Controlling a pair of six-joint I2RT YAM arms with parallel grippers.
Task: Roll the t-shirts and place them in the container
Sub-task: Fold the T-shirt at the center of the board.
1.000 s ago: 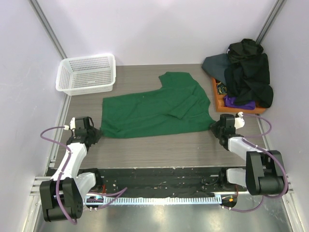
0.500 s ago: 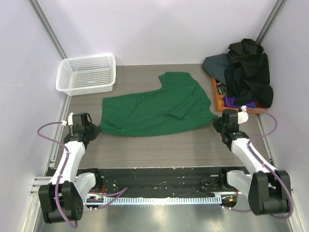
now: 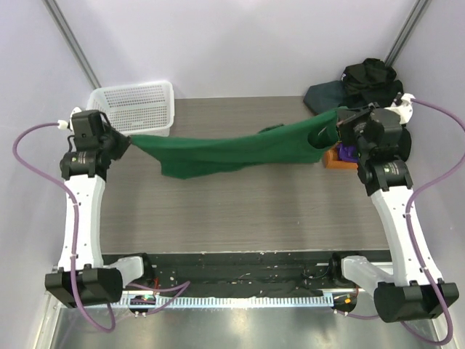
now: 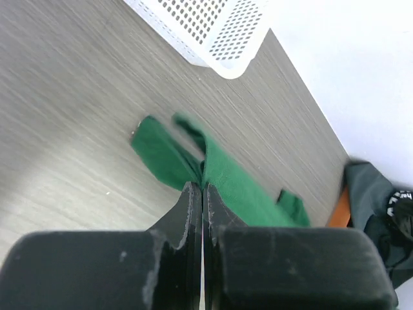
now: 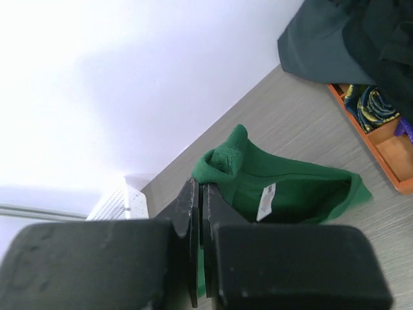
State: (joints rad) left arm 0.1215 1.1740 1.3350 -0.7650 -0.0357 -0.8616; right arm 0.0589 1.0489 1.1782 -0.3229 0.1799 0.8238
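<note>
Grey wood-grain bench (image 3: 240, 218) between pale walls.

Containers: a white mesh basket (image 3: 134, 109) stands at the far left corner, and only its own mesh floor shows inside it. An orange tray (image 3: 334, 158) sits at the far right. It holds a heap of dark garments (image 3: 374, 91) that spills over its far end. The right wrist view also shows a blue-and-yellow patterned cloth (image 5: 371, 106) in it, and purple cloth beside that.

Task item: the dark green t-shirt (image 3: 232, 151) hangs stretched between my two arms and sags in the middle. I cannot tell whether its lowest fold touches the bench. A white label (image 5: 264, 201) shows inside the neck end.

Left jaws: closed on the shirt's left end, high up by the basket's near edge. Right jaws: closed on bunched cloth at the shirt's right end, in front of the tray.

Change since half a second ago: the shirt then lay spread flat on the bench, with both sets of jaws low at its near corners. Both arms have since risen and moved toward the far side, drawing the shirt up into a taut band. Basket, tray and heap are unmoved.
</note>
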